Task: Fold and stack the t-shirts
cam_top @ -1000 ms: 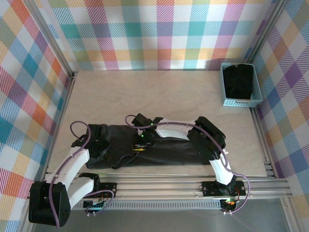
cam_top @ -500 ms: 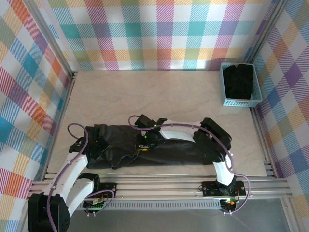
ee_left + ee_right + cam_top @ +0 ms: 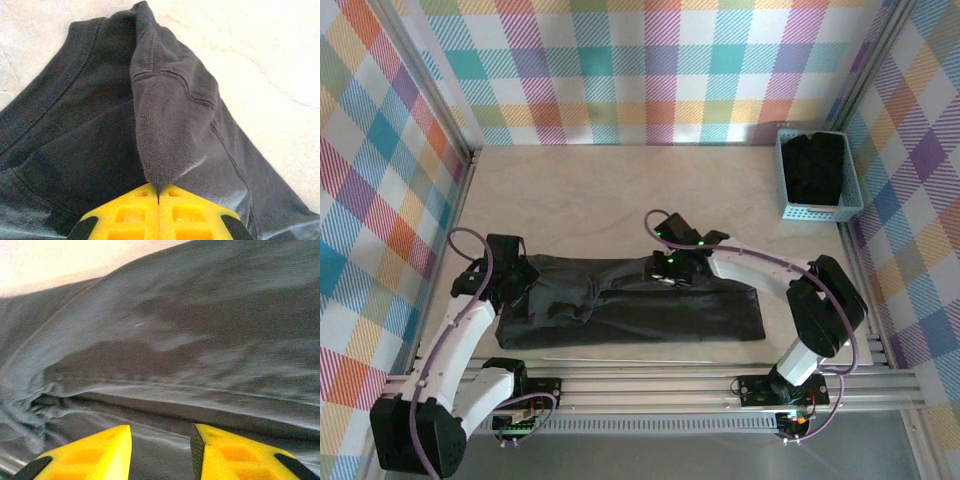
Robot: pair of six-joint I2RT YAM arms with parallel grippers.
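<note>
A dark charcoal t-shirt [image 3: 650, 312] lies folded into a long band across the near part of the table. My left gripper [image 3: 520, 290] is at its left end. In the left wrist view that gripper [image 3: 159, 199] is shut on a pinched peak of the t-shirt [image 3: 165, 115], and the sleeve hem and collar ribbing spread out beyond it. My right gripper [image 3: 666, 268] hovers over the band's far edge near the middle. In the right wrist view it [image 3: 161, 450] stands open just above the wrinkled t-shirt [image 3: 200, 340], with nothing between its yellow fingers [image 3: 225, 452].
A light blue mesh basket [image 3: 817, 212] at the back right corner holds more dark t-shirts [image 3: 817, 165]. Bare pale tabletop [image 3: 580, 190] stretches behind the band. Checked walls close in the left, back and right sides. A metal rail [image 3: 650, 385] runs along the near edge.
The left gripper has shut on the shirt's left end and shifted back and left. The right gripper has opened and moved right, toward the far edge. The shirt now lies straighter.
</note>
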